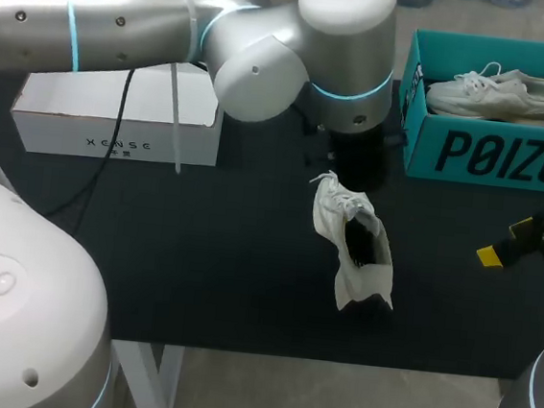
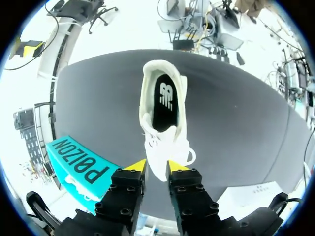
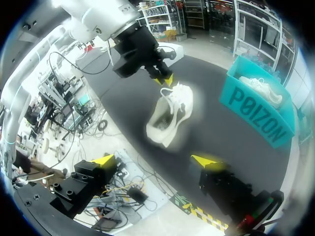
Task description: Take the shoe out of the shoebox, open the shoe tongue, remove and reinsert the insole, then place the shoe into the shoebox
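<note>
Below the yellow-tipped fingers (image 2: 137, 166) of the left gripper (image 2: 156, 167), set narrow — the toe end of the white shoe (image 2: 160, 113), laces just ahead of the tips, heel farthest out. Beyond the heel, the dark table (image 2: 236, 123). Off to one side of the fingers, the teal shoebox (image 2: 81, 162). Well apart, across the shoe from them, the right gripper (image 3: 155, 161), spread wide on nothing.

As judged from here: no pinch on the soft upper. Unheld, so nothing to slip or twist out at any swing or quick turn, or to drop onto the table.

From the left wrist alone: straight down the mouth of the shoe, dark insole seated inside. From the head view and the right wrist: a second white shoe (image 1: 500, 91) lying in the shoebox — from the left wrist, little more than the box's wall. From the right wrist: shoe side-on, below the tips. Heel touching the table or just clear of it — cannot tell.
</note>
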Robot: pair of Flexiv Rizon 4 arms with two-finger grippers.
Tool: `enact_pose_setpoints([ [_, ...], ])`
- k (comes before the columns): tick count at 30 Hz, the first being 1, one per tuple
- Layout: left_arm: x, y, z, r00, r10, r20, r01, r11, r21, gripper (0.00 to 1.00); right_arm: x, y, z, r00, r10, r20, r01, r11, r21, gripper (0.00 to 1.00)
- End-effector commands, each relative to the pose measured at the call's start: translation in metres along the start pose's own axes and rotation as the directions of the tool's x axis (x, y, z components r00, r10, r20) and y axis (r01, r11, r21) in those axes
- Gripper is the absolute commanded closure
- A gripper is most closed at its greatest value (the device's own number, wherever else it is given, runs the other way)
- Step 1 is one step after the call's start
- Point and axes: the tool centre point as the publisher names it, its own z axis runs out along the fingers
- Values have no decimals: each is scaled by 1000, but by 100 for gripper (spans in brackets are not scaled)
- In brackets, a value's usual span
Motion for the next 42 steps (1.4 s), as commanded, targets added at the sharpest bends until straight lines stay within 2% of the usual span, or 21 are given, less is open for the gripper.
enact_pose_setpoints([
  [1, -3, 7, 20, 1000, 2, 2, -2, 1000, 12, 100, 1, -2, 0, 1000, 0, 3, 0, 1000, -2, 0],
  [7, -5, 2, 27, 1000, 4, 1, -4, 1000, 16, 100, 1, -2, 0, 1000, 0, 3, 0, 1000, -2, 0],
  [17, 7, -33, 39, 1000, -17, 4, 17, 997, 72, 100, 1, -2, 0, 1000, 0, 3, 0, 1000, -2, 0],
  [23, 16, -42, 47, 999, -42, 3, 42, 994, 98, 100, 1, -2, 0, 1000, 0, 3, 0, 1000, -2, 0],
  [30, 17, -40, 23, 996, -81, 26, 79, 995, 62, 100, 1, -2, 0, 1000, 0, 3, 0, 1000, -2, 0],
  [36, 22, -51, 0, 992, -124, 29, 121, 990, 69, 100, 1, -2, 0, 1000, 0, 3, 0, 1000, -2, 0],
  [39, 32, -62, -8, 978, -208, -18, 209, 972, 110, 100, 1, -2, 0, 1000, 0, 3, 0, 1000, -2, 0],
  [42, 51, -76, -17, 938, -342, -50, 346, 929, 134, 100, 1, -2, 0, 1000, 0, 3, 0, 1000, -2, 0],
])
